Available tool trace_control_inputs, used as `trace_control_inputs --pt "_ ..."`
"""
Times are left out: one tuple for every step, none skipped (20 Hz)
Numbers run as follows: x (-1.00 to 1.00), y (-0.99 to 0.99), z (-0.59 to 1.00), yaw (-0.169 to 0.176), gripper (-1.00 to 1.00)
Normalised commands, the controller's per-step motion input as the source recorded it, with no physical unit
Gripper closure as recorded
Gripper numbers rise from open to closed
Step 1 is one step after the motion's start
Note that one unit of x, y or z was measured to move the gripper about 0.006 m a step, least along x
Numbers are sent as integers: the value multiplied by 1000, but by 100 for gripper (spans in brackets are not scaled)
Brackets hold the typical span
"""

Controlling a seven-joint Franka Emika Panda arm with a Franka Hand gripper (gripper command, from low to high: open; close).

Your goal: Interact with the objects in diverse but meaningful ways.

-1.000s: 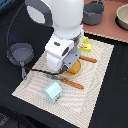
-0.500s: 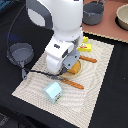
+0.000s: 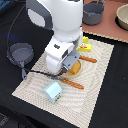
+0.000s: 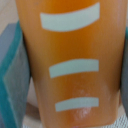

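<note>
A white Panda arm (image 3: 57,30) stands bent over a pale woven placemat (image 3: 100,75) on a dark table (image 3: 15,107), its pose all but unchanged from half a second and a full second earlier: the wrist stays low over the middle of the mat and every object on the mat lies where it did. The arm's bulky upper link fills the far centre of the exterior view, and its wrist housing angles down toward the near left, hiding most of the gripper (image 3: 70,67). Under it sits the golden-brown bread loaf (image 3: 75,67), only its right edge showing past the housing in the exterior view. The wrist view is filled by the loaf (image 4: 70,60), orange-brown with three pale slash marks, and grey-teal finger pads (image 4: 11,75) stand close at both its sides; the jaws are still closing on the loaf and do not yet hold it. Whether the loaf is at rest or is raised cannot be told. To the left, off the mat, lies a grey pan (image 3: 20,53). At the near edge of the mat stands the pale blue-and-white milk carton (image 3: 53,91). On the far side, the yellow box with red label (image 3: 84,47) lies just beside the arm. Two pieces of orange-handled cutlery lie on the mat, one (image 3: 88,59) right of the loaf, one (image 3: 71,82) nearer.
</note>
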Motion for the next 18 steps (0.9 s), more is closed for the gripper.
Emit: trace_control_inputs --pt "180 51 1000 0 100" --pt "11 0 1000 0 100" --pt "0 0 1000 0 100" --pt "0 0 1000 0 100" --pt "0 0 1000 0 100" --pt "0 0 1000 0 100" --pt "0 0 1000 0 100" --pt "0 0 1000 0 100" --pt "0 0 1000 0 100" --pt "0 0 1000 0 100" --pt "0 0 1000 2 100" --pt "0 0 1000 2 100" --pt "-20 0 1000 3 100" --pt "-71 0 1000 3 100" --pt "-37 0 1000 4 100" --pt "0 26 934 14 100" --pt "-34 14 731 28 100" --pt "-91 0 583 42 100"
